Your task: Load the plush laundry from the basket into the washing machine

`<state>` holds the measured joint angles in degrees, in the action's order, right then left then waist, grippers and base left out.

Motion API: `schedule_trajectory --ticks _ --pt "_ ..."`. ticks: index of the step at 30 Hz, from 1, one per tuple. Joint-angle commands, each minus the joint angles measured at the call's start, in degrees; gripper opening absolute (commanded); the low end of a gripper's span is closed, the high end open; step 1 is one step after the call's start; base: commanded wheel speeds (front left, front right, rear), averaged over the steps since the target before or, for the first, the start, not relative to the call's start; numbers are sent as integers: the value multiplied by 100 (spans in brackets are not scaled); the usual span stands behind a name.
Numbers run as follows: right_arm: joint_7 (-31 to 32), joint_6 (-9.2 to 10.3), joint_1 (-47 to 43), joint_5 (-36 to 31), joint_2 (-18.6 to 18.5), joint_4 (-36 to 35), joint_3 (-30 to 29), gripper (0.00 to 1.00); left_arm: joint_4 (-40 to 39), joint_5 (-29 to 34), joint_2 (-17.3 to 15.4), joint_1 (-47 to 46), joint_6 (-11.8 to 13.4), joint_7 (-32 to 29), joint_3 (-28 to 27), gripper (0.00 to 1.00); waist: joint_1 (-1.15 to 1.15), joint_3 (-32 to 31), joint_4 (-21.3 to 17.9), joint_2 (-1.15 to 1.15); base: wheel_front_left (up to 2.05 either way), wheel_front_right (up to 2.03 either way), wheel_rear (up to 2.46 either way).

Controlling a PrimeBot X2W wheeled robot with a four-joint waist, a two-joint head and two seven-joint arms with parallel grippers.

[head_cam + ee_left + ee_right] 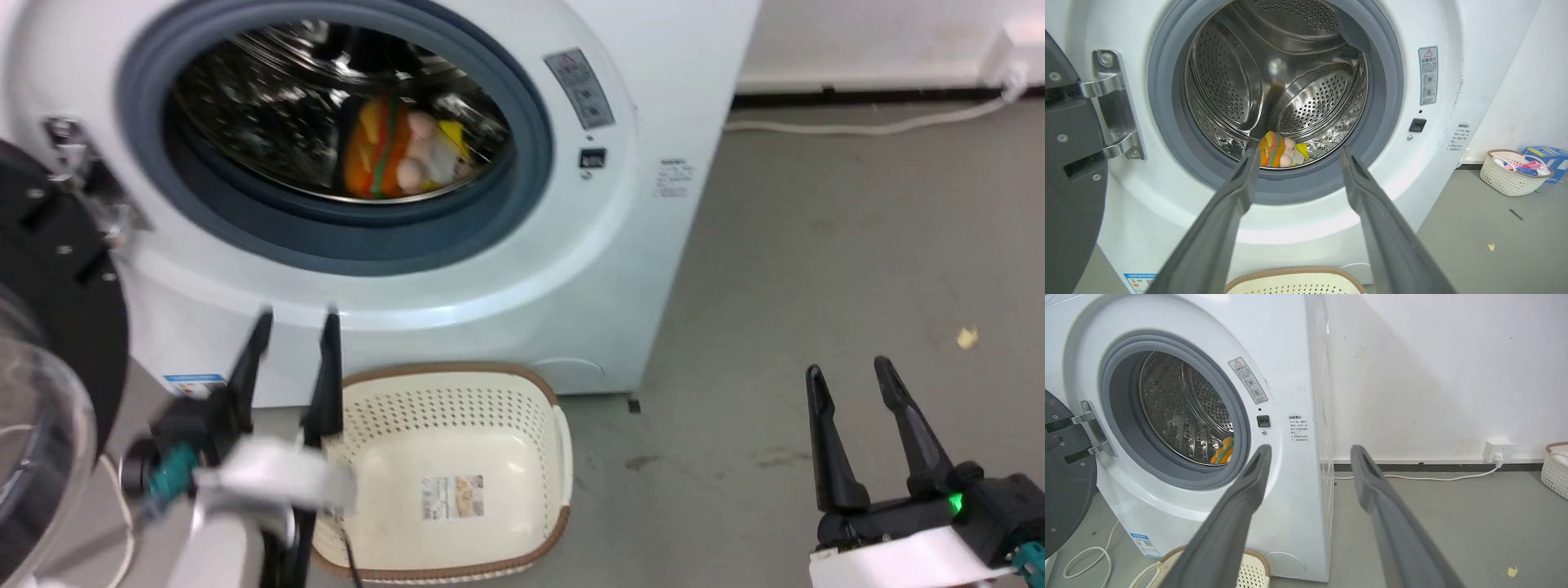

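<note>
Two grippers, both spread wide and holding nothing: our left gripper (296,317) hovers at 10 o'clock of the basket (457,400), the plush laundry (400,151) sits at 6 o'clock inside the washing machine (571,278), and our right gripper (847,367) hangs over the floor (816,245).

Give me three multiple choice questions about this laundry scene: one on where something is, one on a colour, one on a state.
1. Where is the soft toy? A on the floor; B in the drum; C on a shelf.
2. What colour is the basket rim? A blue; B black; C brown.
3. The door is: A open; B shut; C removed.
Answers: 1 B, it lies on the steel drum bottom; 2 C, a brown band edges the cream basket; 3 A, it hangs aside on its hinge.
</note>
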<state>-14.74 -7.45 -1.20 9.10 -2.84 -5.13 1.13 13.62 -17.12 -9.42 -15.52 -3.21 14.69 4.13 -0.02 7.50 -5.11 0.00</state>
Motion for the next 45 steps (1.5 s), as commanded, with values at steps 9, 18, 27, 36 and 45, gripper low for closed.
schedule_trajectory --ticks 9,18,27,36,45 --pt "-26 -3 -382 -115 -4 147 109 100 -692 509 232 1412 327 30 137 100 2 -369 269 0 0 0 0" --pt "0 0 -422 -100 -1 279 128 0 -804 594 436 1582 430 0 75 0 2 -330 431 0 0 0 0" --pt "61 0 -398 -133 0 289 114 0 -819 639 458 1578 422 -65 63 0 2 -347 440 0 0 0 0" --pt "167 0 -359 -191 0 305 97 0 -859 719 472 1576 414 -171 28 0 2 -377 445 0 0 0 0" --pt "273 -1 -320 -250 -1 322 80 0 -900 800 487 1574 407 -276 -8 0 2 -407 450 0 0 0 0"
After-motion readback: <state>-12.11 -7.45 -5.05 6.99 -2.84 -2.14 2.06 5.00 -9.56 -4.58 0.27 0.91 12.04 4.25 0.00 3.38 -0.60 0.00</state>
